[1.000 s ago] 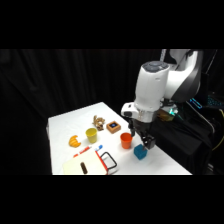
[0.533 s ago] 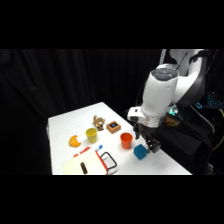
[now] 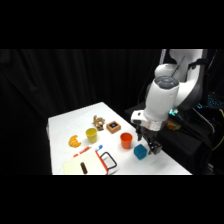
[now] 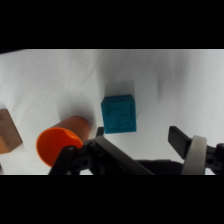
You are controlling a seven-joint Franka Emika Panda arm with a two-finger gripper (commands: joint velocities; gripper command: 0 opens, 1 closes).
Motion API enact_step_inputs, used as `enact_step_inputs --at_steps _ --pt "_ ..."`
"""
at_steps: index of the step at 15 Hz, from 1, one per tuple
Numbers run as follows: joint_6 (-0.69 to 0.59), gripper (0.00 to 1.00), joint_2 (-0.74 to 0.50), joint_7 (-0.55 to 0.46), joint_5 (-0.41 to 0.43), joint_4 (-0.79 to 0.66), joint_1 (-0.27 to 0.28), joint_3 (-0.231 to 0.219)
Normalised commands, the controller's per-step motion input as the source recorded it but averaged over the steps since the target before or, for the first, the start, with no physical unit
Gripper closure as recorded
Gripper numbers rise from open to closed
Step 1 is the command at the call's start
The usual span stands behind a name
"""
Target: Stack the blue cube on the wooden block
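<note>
On the table: one blue cube [image 3: 140, 151], one wooden block [image 3: 113, 127], two cups, one orange [image 3: 126, 140] and one yellow [image 3: 91, 135], one knobbly wooden figure [image 3: 98, 121], one orange crescent-shaped piece [image 3: 74, 141], two pens [image 3: 89, 149], one white board [image 3: 82, 164].

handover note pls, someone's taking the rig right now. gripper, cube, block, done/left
Gripper: open, empty, well above the table, off to one side of the blue cube; in the wrist view the cube lies ahead of the fingers, not between them.
Blue cube: on the table near the front edge, next to the orange cup.
Wooden block: on the table beyond the cup, nothing on top.
Done: approach only.
Left: centre over the cube, grasp, lift, carry past the cup, set on the block.
</note>
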Motion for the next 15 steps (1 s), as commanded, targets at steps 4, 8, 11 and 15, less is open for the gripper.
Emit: enact_step_inputs --at_steps 4,8,11,15 --pt "0.28 0.00 0.09 0.22 -0.246 -0.06 0.096 -0.148" --pt "0.25 0.00 0.09 0.16 -0.172 -0.03 0.126 -0.171" --pt "0.23 0.00 0.08 0.10 -0.101 -0.01 0.138 -0.158" --pt "0.23 0.00 0.05 0.08 -0.064 -0.05 0.141 -0.154"
